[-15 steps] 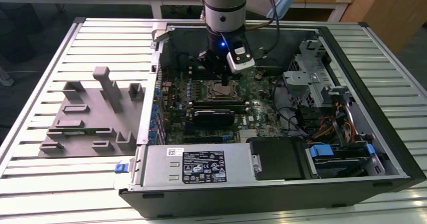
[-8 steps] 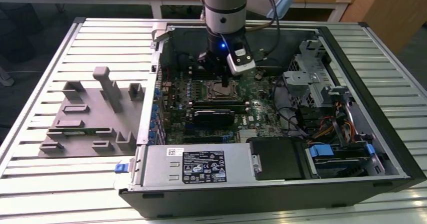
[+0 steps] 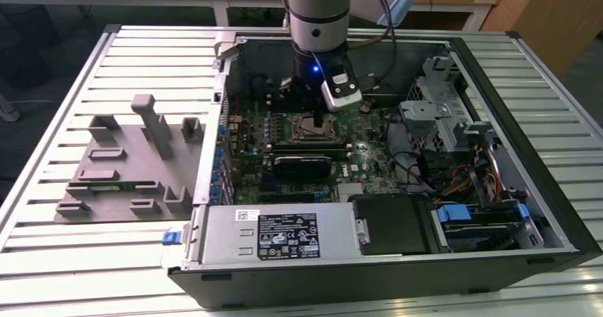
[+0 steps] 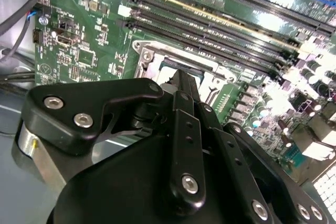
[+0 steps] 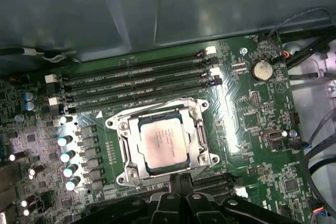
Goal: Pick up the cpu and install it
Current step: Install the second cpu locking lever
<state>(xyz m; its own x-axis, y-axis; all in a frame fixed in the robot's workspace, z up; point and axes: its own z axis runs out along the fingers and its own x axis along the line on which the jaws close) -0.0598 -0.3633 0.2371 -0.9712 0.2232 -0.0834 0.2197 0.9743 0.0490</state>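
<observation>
The cpu [image 5: 163,142] lies flat in the motherboard socket [image 5: 123,153], its pale silver top facing up inside the open metal frame. My gripper [image 5: 178,180] hangs just above the socket's edge, beside the cpu, its black fingers [image 4: 182,85] drawn together with nothing between them. In the exterior view the gripper [image 3: 315,117] stands low inside the open computer case, over the socket area [image 3: 311,128] of the green board.
Memory slots [image 5: 142,77] run along one side of the socket. A black finned block [image 3: 301,165] lies on the board. The power supply [image 3: 273,236] and drive bays [image 3: 471,218] fill the case's near side. Grey upright blocks [image 3: 132,162] stand on the exterior view's left.
</observation>
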